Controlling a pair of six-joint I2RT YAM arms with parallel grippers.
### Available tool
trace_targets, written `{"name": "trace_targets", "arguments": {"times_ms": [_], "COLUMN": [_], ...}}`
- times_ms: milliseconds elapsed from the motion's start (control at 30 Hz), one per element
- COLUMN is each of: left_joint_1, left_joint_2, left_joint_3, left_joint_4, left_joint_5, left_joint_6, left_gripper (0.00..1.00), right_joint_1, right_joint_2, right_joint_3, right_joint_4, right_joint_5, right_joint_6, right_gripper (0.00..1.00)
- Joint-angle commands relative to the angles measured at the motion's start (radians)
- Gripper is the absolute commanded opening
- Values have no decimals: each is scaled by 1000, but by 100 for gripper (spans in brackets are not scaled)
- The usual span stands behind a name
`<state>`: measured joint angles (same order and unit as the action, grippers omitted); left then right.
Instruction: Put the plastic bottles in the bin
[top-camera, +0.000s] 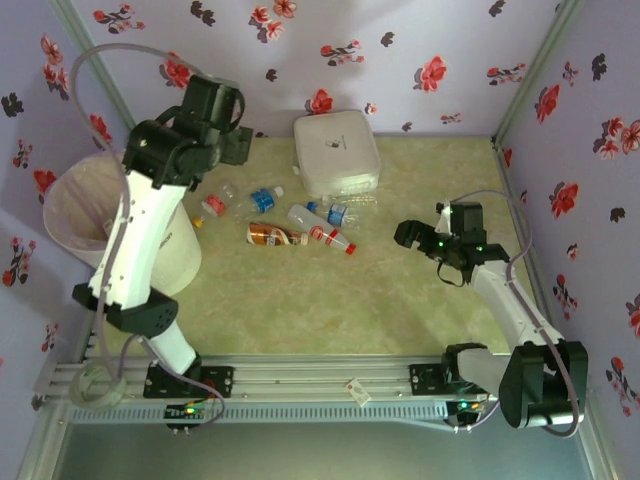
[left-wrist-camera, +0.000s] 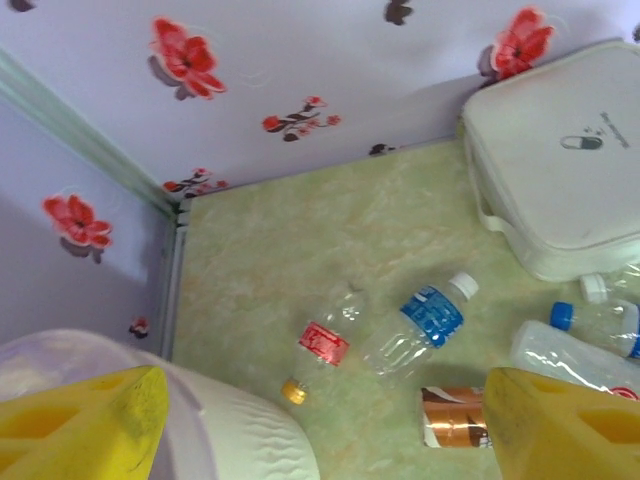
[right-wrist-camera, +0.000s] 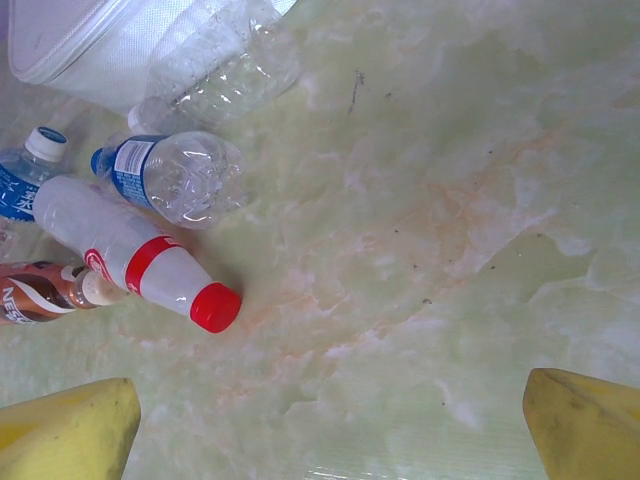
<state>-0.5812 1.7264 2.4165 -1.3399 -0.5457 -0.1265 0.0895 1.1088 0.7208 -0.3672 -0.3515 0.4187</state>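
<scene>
Several plastic bottles lie in a cluster on the green table. Among them are a red-labelled clear one (top-camera: 212, 207) (left-wrist-camera: 325, 345), a blue-labelled one (top-camera: 262, 198) (left-wrist-camera: 432, 315), a brown-wrapped one (top-camera: 272, 235) (left-wrist-camera: 455, 415) and a red-capped one (top-camera: 325, 237) (right-wrist-camera: 130, 260). The bin (top-camera: 80, 205) (left-wrist-camera: 240, 440) stands at the left, lined with a pale bag. My left gripper (top-camera: 238, 143) (left-wrist-camera: 325, 425) hovers high above the cluster's left end, open and empty. To the right of the bottles, my right gripper (top-camera: 408, 235) (right-wrist-camera: 330, 430) is open over bare table.
A flat white box (top-camera: 337, 152) (left-wrist-camera: 560, 160) (right-wrist-camera: 80, 40) sits at the back, with a crushed clear bottle (right-wrist-camera: 220, 65) against it. Flowered walls close in the back and both sides. Free table lies in front of and to the right of the bottles.
</scene>
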Motion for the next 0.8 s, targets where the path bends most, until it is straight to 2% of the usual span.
{"name": "trace_targets", "arguments": {"times_ms": [0,200,333,433,533,767], "left_joint_1": [-9,34,95,147,164,199], "left_joint_2": [80,205,300,327,345,463], "left_joint_3": [56,62,56,-12,-97,-127], "left_joint_4": [-81,-57,-70,-32,23,35], "left_joint_5": [44,204,302,380,409,464], "left_joint_6": [18,50,74,85,140,172], "left_gripper": [82,80,82,82,83,84], "right_joint_1": [-9,-10,-10,-10,-11,-13], "right_joint_2": [-2,-10,-14,-18,-19,-25], "right_joint_3": [21,14,12,11,6,17], "right_joint_4": [-2,-4,-8,-15,-14,-28], "right_joint_5": [11,14,15,20,21,22], "right_joint_6": [-9,-12,-16,-21,-21,-25], "right_gripper": [99,99,99,99,99,99]}}
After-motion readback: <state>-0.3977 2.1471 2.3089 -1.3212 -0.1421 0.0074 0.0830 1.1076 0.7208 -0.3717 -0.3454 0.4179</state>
